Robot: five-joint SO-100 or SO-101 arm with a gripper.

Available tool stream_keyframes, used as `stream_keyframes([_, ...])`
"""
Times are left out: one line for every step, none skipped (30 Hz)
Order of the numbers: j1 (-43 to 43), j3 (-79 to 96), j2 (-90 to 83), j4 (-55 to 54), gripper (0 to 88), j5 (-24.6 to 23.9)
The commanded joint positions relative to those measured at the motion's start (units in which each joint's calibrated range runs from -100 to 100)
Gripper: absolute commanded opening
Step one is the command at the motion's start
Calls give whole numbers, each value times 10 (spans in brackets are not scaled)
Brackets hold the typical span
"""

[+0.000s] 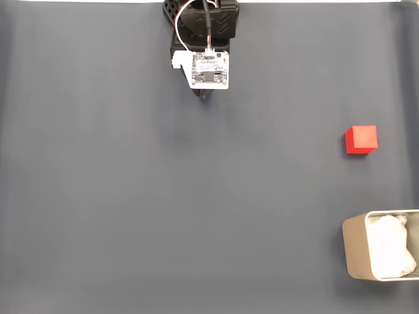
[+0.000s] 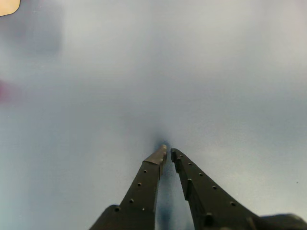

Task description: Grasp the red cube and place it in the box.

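Note:
The red cube (image 1: 361,139) rests on the dark grey mat at the right of the fixed view. Below it, at the lower right edge, stands the beige-grey box (image 1: 354,252) with white lining inside, partly cut off by the frame. My arm reaches in from the top centre, and the gripper (image 1: 206,95) points down near the mat, far left of the cube. In the wrist view the gripper (image 2: 167,152) is shut, its two black fingers meeting at the tips with nothing between them. A blurred red smear (image 2: 4,91) at that view's left edge may be the cube.
The grey mat (image 1: 163,216) covers the whole table, with wide bare room at the left and middle. A white circuit board (image 1: 209,70) sits on top of the wrist. A beige corner (image 2: 7,5) shows at the wrist view's top left.

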Motion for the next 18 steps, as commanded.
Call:
stream_keyframes([-5, 5, 0, 11, 0, 0])
stream_keyframes([-5, 5, 0, 11, 0, 4])
stream_keyframes([-5, 5, 0, 12, 0, 9])
stream_keyframes([-7, 5, 0, 6, 0, 10])
stream_keyframes([-9, 5, 0, -7, 0, 10])
stream_keyframes([-9, 5, 0, -30, 0, 9])
stream_keyframes([-8, 5, 0, -62, 0, 6])
stream_keyframes([-6, 5, 1, -92, 0, 6])
stream_keyframes([-4, 4, 3, -122, 0, 7])
stream_keyframes([-3, -1, 8, -153, 0, 10])
stream_keyframes([-3, -9, 16, -181, 0, 12])
stream_keyframes([-3, -21, 24, -209, 0, 12])
stream_keyframes([-3, -38, 36, -235, 0, 12])
stream_keyframes([-3, -60, 49, -252, 0, 12])
stream_keyframes([-4, -85, 67, -264, 0, 11])
stream_keyframes([-6, -119, 90, -272, 0, 9])
stream_keyframes([-6, -152, 114, -274, 0, 9])
stream_keyframes([-7, -189, 140, -274, 0, 7])
